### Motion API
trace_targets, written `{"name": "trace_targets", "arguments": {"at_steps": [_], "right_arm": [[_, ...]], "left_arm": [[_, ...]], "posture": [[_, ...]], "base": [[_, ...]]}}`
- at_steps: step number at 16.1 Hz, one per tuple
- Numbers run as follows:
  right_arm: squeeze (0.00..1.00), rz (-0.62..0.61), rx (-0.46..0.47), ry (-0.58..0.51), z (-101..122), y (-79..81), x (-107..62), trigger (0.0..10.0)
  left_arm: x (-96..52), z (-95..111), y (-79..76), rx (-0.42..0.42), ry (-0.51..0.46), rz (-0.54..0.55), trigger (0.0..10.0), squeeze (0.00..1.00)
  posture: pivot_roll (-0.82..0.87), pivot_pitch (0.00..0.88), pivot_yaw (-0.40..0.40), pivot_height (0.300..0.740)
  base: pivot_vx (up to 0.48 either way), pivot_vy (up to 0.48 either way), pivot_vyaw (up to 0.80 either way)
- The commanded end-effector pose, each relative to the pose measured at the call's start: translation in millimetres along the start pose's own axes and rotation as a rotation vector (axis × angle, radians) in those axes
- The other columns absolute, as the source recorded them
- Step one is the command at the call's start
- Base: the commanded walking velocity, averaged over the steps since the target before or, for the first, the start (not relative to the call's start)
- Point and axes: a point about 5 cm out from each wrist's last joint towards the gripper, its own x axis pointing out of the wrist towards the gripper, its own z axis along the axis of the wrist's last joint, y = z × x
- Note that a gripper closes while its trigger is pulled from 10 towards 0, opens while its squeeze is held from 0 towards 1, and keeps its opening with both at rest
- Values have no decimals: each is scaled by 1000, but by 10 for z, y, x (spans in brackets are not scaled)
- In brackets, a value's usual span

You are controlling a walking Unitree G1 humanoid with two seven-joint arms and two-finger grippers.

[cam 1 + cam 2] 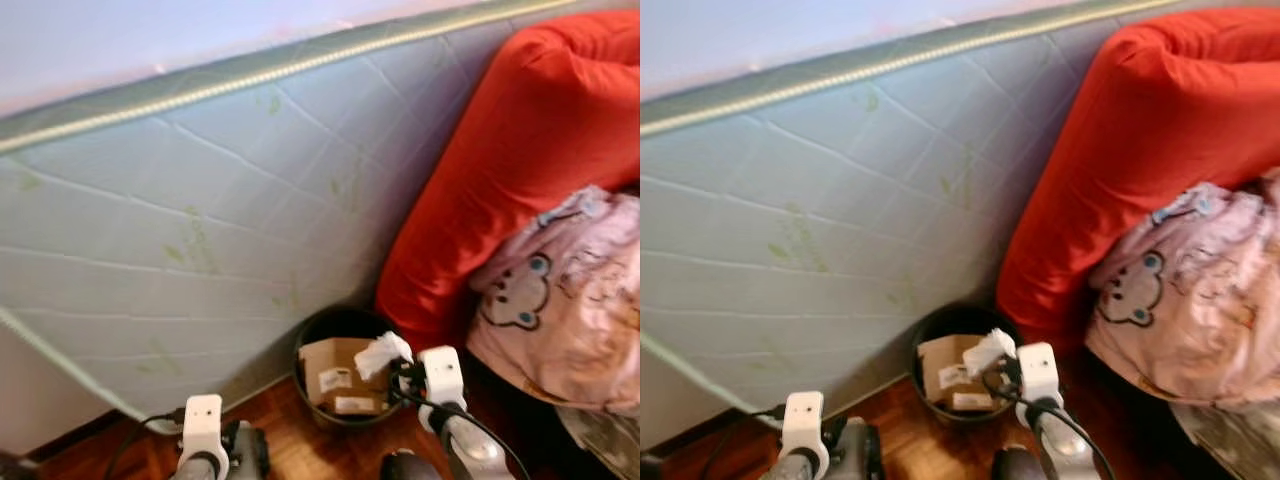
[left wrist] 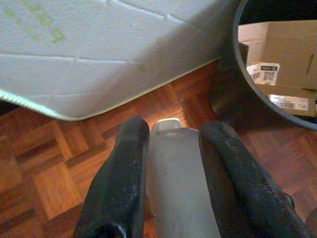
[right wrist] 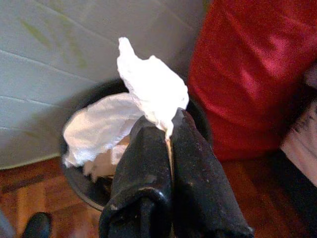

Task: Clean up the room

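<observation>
Right gripper [image 1: 400, 368] pinching white tissue [image 1: 381, 353] over black bin [image 1: 306, 345] holding cardboard box [image 1: 338, 376]. Mattress [image 1: 200, 250] behind, red cushion [image 1: 520, 150] beside.
</observation>
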Motion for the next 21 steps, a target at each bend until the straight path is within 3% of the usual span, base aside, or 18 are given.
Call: {"name": "trace_targets", "arguments": {"at_steps": [1, 6, 15, 21], "right_arm": [[0, 7, -18, 17, -6, 19, 13, 10000], [0, 4, 19, 9, 33, 26, 47, 10000], [0, -33, 39, 238, -308, -78, -93, 10000], [0, -36, 22, 303, -396, -18, -115, 10000]], "left_arm": [[-66, -193, -15, -23, 76, -3, 10000, 0], [-65, -194, -20, -35, 79, -12, 10000, 0], [-67, -208, -26, -37, 90, -25, 10000, 0], [-66, -207, -38, -29, 89, -26, 10000, 0]], "posture": [[-76, 116, -34, 637], [-77, 119, -37, 637], [-73, 126, -32, 637], [-71, 128, -29, 637]], "base": [[0, 0, 481], [0, 0, 280], [121, 0, 0], [306, 0, 0]]}}
